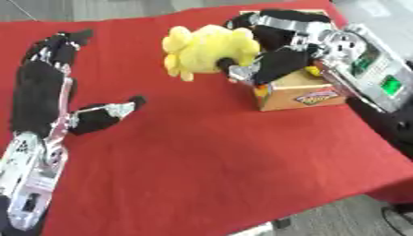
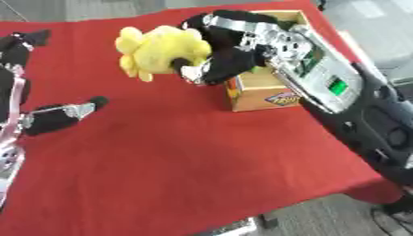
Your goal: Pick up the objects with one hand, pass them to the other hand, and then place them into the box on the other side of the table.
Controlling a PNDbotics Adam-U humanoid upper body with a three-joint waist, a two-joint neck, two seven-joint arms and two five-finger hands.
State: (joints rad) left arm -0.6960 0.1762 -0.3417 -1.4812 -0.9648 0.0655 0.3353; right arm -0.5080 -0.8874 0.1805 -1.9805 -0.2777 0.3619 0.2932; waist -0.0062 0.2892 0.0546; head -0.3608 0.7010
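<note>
A yellow plush toy (image 1: 206, 50) hangs above the red table, just left of the cardboard box (image 1: 300, 92). My right hand (image 1: 270, 50) comes in from the upper right over the box and is shut on the toy, its thumb and fingers curled round the toy's right side. My left hand (image 1: 48, 87) hovers open over the left of the table, fingers stretched toward the far edge and thumb (image 1: 109, 112) pointing right. It holds nothing. The box's inside is mostly hidden by the right hand.
The red cloth (image 1: 209, 156) covers the table, whose front edge runs diagonally at the lower right. Grey floor shows beyond it. My right forearm (image 2: 339, 92) crosses above the box and the table's right side.
</note>
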